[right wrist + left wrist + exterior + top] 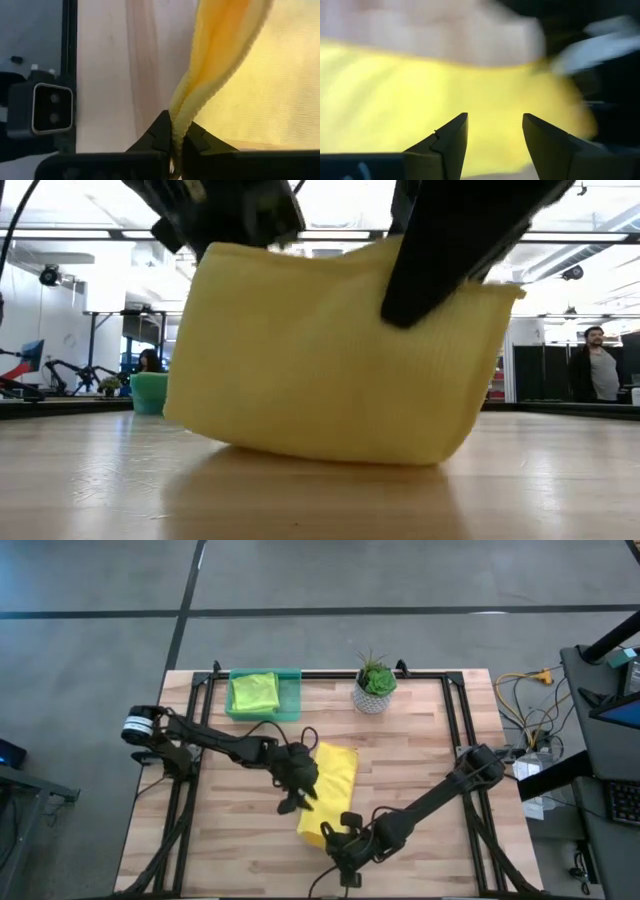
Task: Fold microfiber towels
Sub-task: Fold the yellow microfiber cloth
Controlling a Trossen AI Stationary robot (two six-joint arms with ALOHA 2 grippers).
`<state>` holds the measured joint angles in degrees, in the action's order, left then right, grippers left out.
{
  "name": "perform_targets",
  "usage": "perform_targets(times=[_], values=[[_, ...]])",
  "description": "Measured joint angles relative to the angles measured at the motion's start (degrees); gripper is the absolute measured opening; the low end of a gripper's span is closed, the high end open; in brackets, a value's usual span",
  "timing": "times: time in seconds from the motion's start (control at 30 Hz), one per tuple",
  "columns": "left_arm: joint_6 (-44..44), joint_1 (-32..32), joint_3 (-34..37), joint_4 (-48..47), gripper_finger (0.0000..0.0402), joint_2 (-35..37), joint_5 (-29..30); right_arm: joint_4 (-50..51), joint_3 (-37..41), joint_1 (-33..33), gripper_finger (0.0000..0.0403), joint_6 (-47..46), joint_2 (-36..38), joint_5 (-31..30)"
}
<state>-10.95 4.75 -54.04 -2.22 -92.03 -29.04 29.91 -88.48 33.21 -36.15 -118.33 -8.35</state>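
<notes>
Wooden table [420, 770], right gripper [176, 142] pinching yellow towel [220, 75]

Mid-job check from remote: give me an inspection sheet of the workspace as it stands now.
Surface: wooden table, bare wood around the work.
Job's things: yellow towel at mid-table, partly lifted; lime green towel lying in the green tray at the far edge.
Clutter: potted plant at the far edge, right of the tray.
Grippers: right gripper shut on the yellow towel's edge; left gripper open, just above the yellow towel, nothing held.
Cables: bundle off the table's right side.
Surroundings: a person standing in the room beyond the table.
</notes>
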Motion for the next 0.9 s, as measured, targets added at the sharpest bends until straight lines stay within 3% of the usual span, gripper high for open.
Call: perform_targets(times=[0.07,0.13,0.33,0.47,0.9], values=[[1.42,0.13,0.63,-1.29,0.0169,-0.52,5.94,0.56,0.01,-0.02,0.0009,0.33,1.12,-0.21],[1.98,0.3,1.54,-0.13,0.0146,-1.45,6.28,1.69,0.01,-0.22,0.0009,0.74,2.28,-0.48],[0.59,0.65,5.42,4.04,0.0014,-2.58,7.02,4.15,0.12,-1.42,0.0009,2.82,4.9,-0.71],[-0.71,0.96,7.76,5.09,0.0004,-2.58,11.44,4.57,0.12,-2.63,0.0009,3.66,6.33,-0.76],[-5.59,1.95,13.72,16.24,0.0,-7.0,16.07,6.1,0.25,-7.05,0.0009,7.78,9.4,-0.69]])
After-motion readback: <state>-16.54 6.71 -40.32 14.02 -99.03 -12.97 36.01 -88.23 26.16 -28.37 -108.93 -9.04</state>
